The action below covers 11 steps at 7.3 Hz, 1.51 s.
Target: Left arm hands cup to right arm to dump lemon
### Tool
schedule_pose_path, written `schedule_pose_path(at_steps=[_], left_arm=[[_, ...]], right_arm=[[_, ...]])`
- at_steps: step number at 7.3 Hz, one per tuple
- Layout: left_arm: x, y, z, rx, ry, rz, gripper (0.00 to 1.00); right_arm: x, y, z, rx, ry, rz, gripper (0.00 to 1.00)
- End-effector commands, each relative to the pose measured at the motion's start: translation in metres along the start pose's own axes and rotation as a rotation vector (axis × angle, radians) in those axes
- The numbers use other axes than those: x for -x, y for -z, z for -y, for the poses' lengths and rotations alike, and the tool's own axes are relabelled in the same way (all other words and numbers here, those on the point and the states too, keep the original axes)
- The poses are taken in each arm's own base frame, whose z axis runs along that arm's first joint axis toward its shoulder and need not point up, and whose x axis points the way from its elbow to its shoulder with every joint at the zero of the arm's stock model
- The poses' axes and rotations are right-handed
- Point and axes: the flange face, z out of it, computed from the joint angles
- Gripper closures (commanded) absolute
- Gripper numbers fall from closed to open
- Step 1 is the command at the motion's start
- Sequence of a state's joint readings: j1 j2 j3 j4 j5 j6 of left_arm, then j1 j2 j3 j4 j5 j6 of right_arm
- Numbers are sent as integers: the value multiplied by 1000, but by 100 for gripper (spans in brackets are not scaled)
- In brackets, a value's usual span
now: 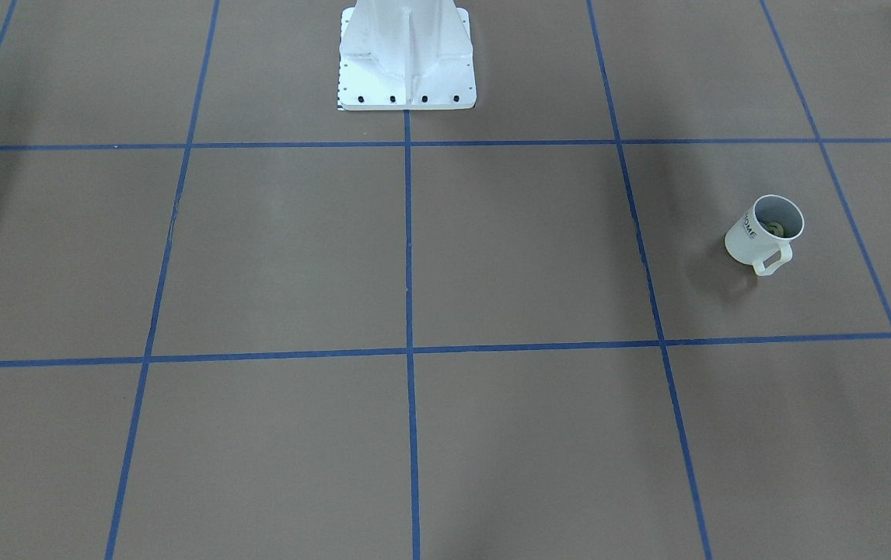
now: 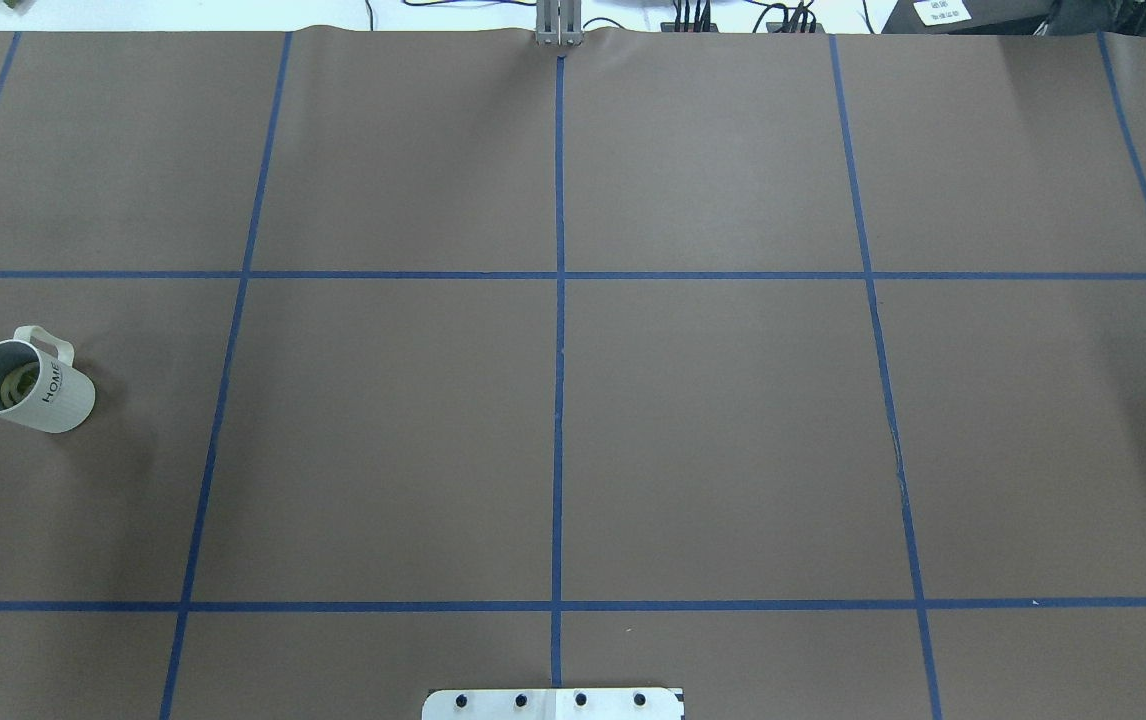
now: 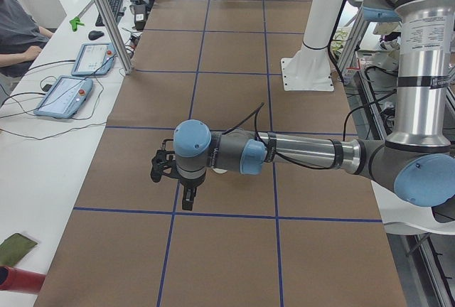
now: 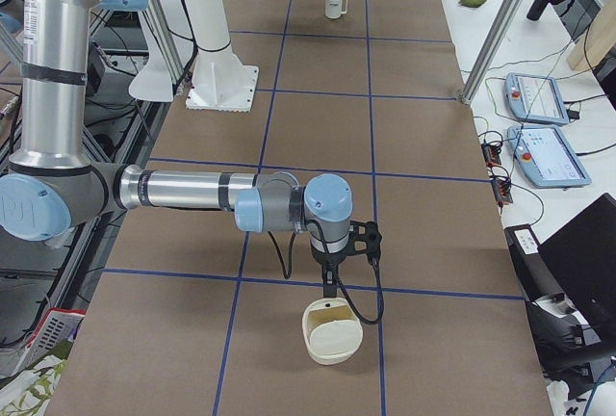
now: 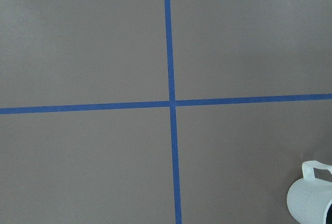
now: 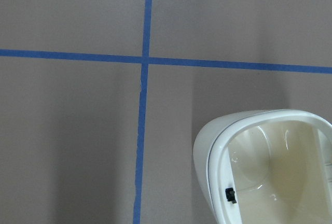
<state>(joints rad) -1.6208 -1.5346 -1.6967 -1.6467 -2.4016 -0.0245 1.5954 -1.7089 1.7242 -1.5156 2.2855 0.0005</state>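
Observation:
The cup (image 2: 28, 385), a white smooth mug lettered "HOME", stands upright at the table's left end, its handle turned away from the robot; it also shows as the cup (image 1: 764, 233), the cup (image 4: 334, 4), and the cup (image 5: 311, 198). The lemon (image 2: 17, 386) lies inside it, also seen as the lemon (image 1: 773, 228). My left gripper (image 3: 159, 167) hangs above the table near the cup's end. My right gripper (image 4: 329, 270) hangs over the opposite end. Both show only in the side views, so I cannot tell whether either is open or shut.
A cream bowl-like container (image 4: 332, 331) sits on the table under my right wrist, also seen as the container (image 6: 270, 167). The white robot pedestal (image 1: 407, 62) stands at the table's middle. Tablets (image 3: 67, 94) and a seated person (image 3: 18, 30) are beside the table.

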Motion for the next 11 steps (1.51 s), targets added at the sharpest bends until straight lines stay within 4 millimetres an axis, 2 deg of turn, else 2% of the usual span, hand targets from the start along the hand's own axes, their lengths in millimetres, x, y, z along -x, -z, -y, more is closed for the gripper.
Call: schedule_pose_path(at_steps=[1, 4, 7, 8, 9, 10, 11], left_arm=[[-2, 2, 0, -6, -7, 1, 0], [-4, 2, -1, -13, -13, 0, 0], [-7, 8, 0, -53, -47, -9, 0], [-12, 12, 13, -96, -93, -7, 0], [-11, 11, 6, -148, -153, -14, 0], [-2, 4, -1, -176, -175, -16, 0], [2, 0, -1, -182, -182, -16, 0]], right_arm=[[1, 1, 0, -2, 1, 5, 0], [7, 10, 5, -45, 56, -15, 0], [23, 28, 15, -235, 219, -8, 0], [27, 24, 11, -239, 236, 60, 0], [30, 27, 12, -245, 244, 73, 0], [30, 26, 11, -243, 244, 73, 0], [31, 28, 12, -247, 246, 71, 0]])
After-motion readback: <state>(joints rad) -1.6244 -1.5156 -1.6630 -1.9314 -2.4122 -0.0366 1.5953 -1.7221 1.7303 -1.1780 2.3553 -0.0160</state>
